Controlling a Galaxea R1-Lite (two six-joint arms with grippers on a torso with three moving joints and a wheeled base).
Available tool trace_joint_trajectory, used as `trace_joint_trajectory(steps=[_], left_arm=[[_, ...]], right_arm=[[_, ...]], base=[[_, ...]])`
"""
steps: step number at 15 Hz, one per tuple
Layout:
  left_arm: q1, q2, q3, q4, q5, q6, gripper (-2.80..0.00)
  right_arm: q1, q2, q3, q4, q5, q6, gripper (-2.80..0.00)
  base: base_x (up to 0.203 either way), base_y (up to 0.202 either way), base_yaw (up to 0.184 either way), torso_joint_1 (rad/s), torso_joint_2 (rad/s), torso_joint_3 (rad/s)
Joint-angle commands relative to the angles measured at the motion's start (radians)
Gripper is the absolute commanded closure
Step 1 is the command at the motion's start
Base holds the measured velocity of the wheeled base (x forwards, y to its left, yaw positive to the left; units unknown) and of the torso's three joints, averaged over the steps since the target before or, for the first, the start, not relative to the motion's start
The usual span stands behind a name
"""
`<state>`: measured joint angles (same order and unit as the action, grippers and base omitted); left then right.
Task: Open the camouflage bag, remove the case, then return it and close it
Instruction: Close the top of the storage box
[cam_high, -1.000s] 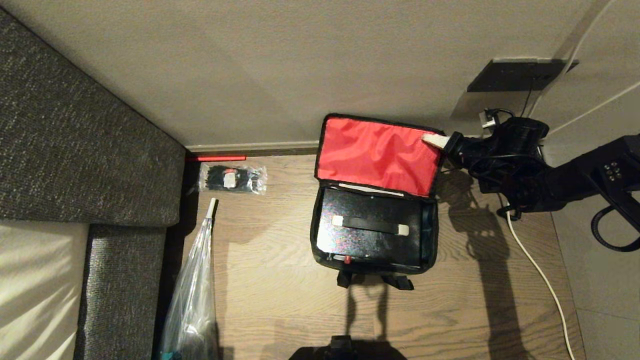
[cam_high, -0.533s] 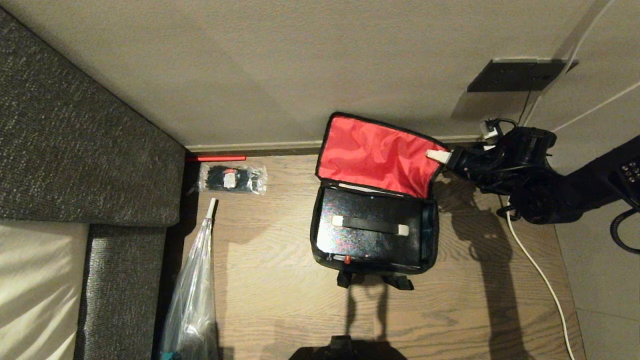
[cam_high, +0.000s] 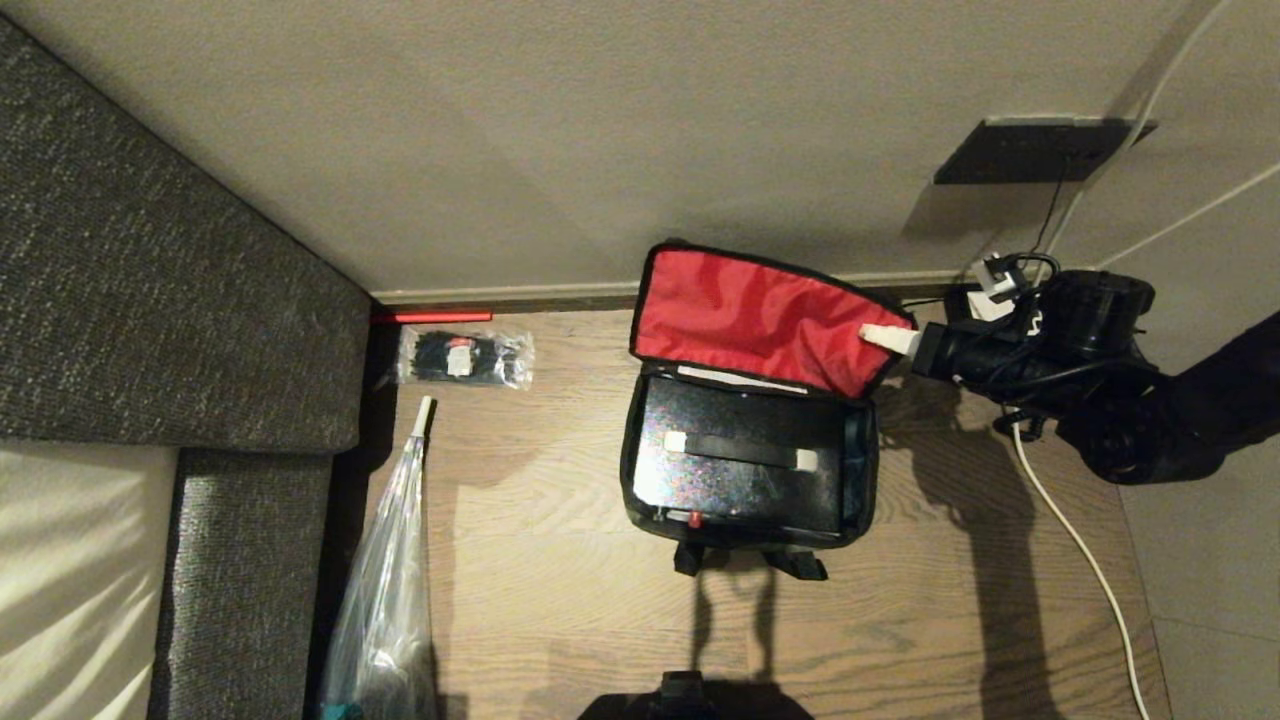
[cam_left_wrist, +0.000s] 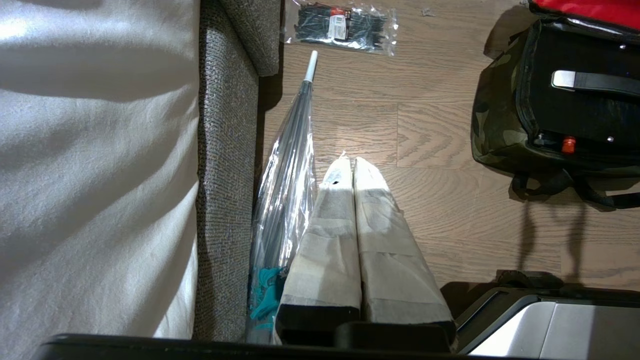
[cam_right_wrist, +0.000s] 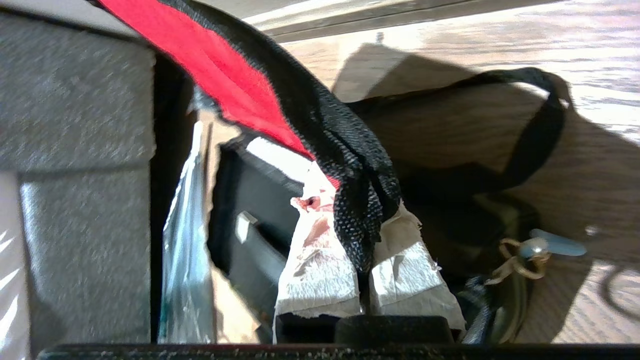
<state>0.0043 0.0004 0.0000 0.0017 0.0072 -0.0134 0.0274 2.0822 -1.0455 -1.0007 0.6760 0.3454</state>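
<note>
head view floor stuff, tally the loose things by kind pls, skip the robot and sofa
camouflage bag: 1
black case, inside the bag: 1
clear packet of black ties: 1
clear folded umbrella: 1
white cable: 1
red stick: 1
total: 6

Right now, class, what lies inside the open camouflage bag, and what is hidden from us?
Inside the camouflage bag lies the case, black with a strap handle and a red catch. A white strip shows at its far edge. Anything beneath the case is covered.
</note>
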Motion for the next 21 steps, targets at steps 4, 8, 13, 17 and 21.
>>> trace_joint_trajectory(steps=[4, 8, 13, 17, 21], left_arm=[[0.0, -0.002, 0.003, 0.0, 0.0, 0.0, 0.0], [0.0, -0.002, 0.003, 0.0, 0.0, 0.0, 0.0], [0.0, -0.002, 0.003, 0.0, 0.0, 0.0, 0.0], [0.0, -0.002, 0.003, 0.0, 0.0, 0.0, 0.0], [0.0, -0.002, 0.003, 0.0, 0.0, 0.0, 0.0]], right_arm=[[0.0, -0.092, 0.174, -0.01, 0.057, -0.023, 0.0], [0.002, -0.13, 0.244, 0.027, 0.063, -0.136, 0.0], [0.001, -0.139, 0.309, 0.042, 0.065, -0.264, 0.0], [0.0, -0.155, 0.38, 0.051, 0.09, -0.355, 0.0], [0.0, -0.18, 0.468, 0.065, 0.139, -0.437, -2.8]], base=[[0.0, 0.0, 0.0, 0.0, 0.0, 0.0], [0.0, 0.0, 0.0, 0.0, 0.0, 0.0], [0.0, 0.0, 0.0, 0.0, 0.0, 0.0], [0.0, 0.0, 0.0, 0.0, 0.0, 0.0], [0.0, 0.0, 0.0, 0.0, 0.0, 0.0]])
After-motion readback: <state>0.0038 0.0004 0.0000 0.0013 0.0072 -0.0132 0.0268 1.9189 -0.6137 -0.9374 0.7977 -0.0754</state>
